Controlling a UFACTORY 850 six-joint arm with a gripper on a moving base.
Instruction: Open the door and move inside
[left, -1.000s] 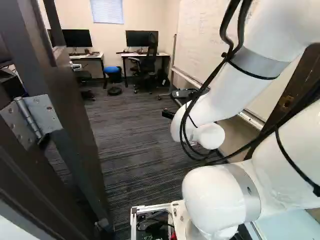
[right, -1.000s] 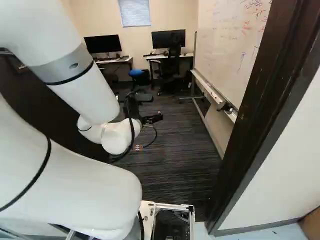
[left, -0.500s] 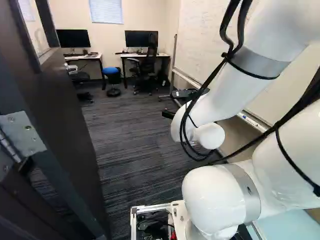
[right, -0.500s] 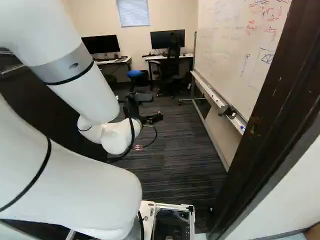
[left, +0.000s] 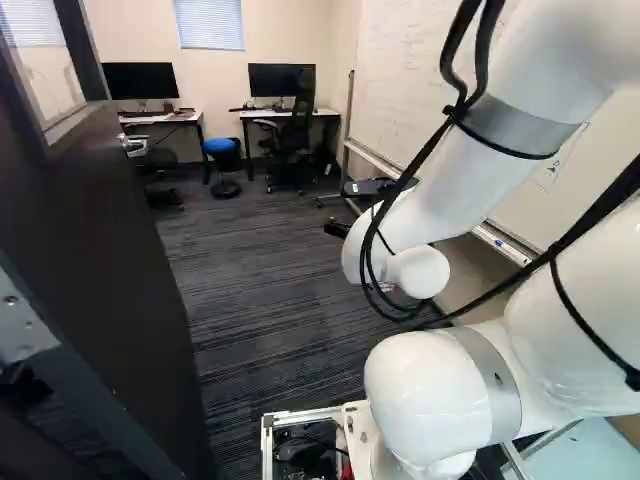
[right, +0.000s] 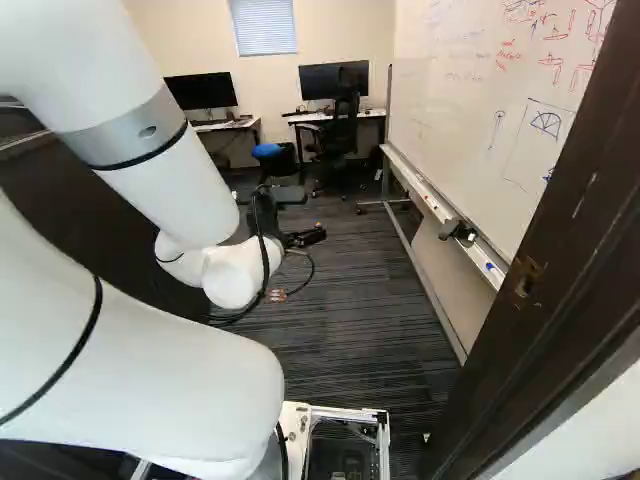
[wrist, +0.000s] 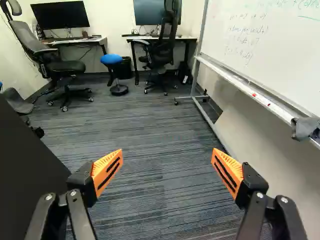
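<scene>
Ahead of the arm, the gripper (right: 306, 237) hangs over the carpet in the right base view. In the wrist view the gripper (wrist: 168, 167) stands open, orange pads wide apart, with only floor between them. The dark door (left: 110, 250) stands swung open along the left of the left base view, its lever handle (left: 133, 146) near the far edge and a hinge plate (left: 20, 325) at the near edge. Part of the door (wrist: 25, 175) also shows beside the gripper in the wrist view, not touching it. The door frame (right: 550, 270) rises at the right of the right base view.
Beyond the doorway, carpet (left: 270, 300) runs to two desks with monitors (right: 333, 79). A blue stool (wrist: 111, 59) and office chairs (wrist: 162, 50) stand there. A wheeled whiteboard (right: 480, 130) lines the right side, its foot rail reaching toward the frame.
The base has moved forward: door and frame have slid outward and nearer in the base views, and more whiteboard shows. The arm holds its pose against its lowest joint.
</scene>
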